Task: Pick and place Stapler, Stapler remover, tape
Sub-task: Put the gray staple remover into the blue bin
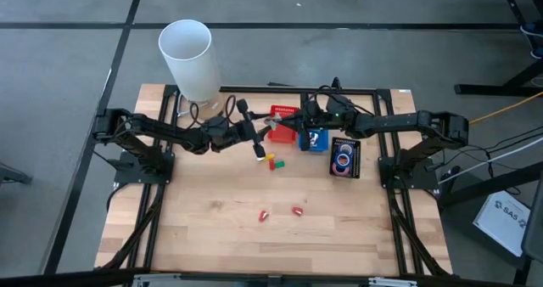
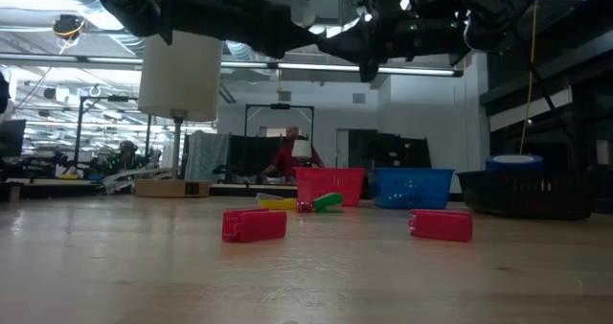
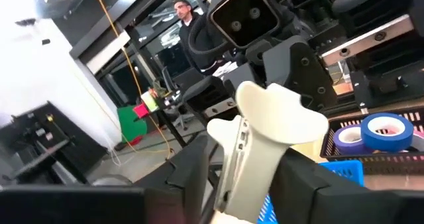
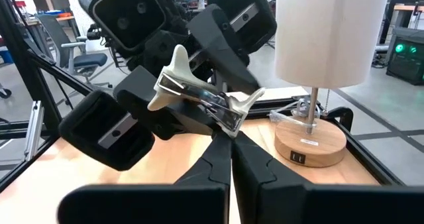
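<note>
I see both arms meeting above the bench (image 1: 212, 227), just in front of the red basket (image 1: 282, 126), with the stapler remover (image 4: 199, 95) between them. My right tool (image 4: 228, 134) is clamped tight on the remover's metal jaw end, its two fingers pressed together with the chrome tip pinched at their point. My left tool (image 3: 245, 164) sits on the white handle end; its fingers stand on either side of the handle, partly spread, and I cannot tell whether they grip it.

Beside the red basket, on the right arm's side, stands the blue basket (image 1: 314, 140), and next to that the black tray (image 1: 345, 158) holding rolls of tape (image 1: 343, 159), a blue one and a purple one among them. In front of the red basket, small yellow, green and red pieces (image 1: 274, 160) lie on the bench. Farther forward lie two red blocks (image 1: 280, 212). Behind the red basket, toward the left arm's side, stands a white lamp (image 1: 188, 58) on a round wooden base.
</note>
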{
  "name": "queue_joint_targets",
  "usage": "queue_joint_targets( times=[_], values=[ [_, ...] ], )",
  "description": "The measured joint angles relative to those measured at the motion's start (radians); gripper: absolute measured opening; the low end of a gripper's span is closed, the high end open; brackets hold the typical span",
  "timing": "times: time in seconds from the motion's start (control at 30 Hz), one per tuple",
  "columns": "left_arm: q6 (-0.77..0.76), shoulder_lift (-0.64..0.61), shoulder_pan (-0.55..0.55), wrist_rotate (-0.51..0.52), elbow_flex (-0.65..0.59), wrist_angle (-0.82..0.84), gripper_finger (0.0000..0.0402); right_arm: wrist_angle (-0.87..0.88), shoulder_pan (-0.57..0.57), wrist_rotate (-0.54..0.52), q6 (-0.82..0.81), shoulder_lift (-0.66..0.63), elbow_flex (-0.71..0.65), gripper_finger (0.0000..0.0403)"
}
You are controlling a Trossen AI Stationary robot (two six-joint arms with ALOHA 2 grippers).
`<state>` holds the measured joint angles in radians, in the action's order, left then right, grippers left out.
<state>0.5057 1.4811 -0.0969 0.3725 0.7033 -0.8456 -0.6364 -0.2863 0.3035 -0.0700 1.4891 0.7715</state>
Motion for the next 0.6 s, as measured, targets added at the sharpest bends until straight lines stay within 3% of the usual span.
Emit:
queue_joint_targets(
  times=[0.2, 0.3, 0.4, 0.6],
  values=[
    [-0.147, -0.001, -0.025, -0.016, 0.000, 0.062, 0.0185, 0.024, -0.015, 0.004, -0.001, 0.000, 0.000, 0.0000],
    [-0.232, 0.003, -0.040, -0.096, -0.002, 0.104, 0.0200, 0.015, -0.024, 0.008, -0.002, -0.004, 0.002, 0.0000],
    [-0.287, -0.022, -0.058, -0.178, -0.001, 0.124, 0.0207, 0.027, -0.031, 0.019, -0.009, -0.003, 0.002, 0.0000],
    [-0.295, -0.097, -0.069, -0.185, -0.001, 0.243, 0.0205, 0.034, -0.036, 0.038, -0.026, -0.003, 0.002, 0.0000]
  ],
)
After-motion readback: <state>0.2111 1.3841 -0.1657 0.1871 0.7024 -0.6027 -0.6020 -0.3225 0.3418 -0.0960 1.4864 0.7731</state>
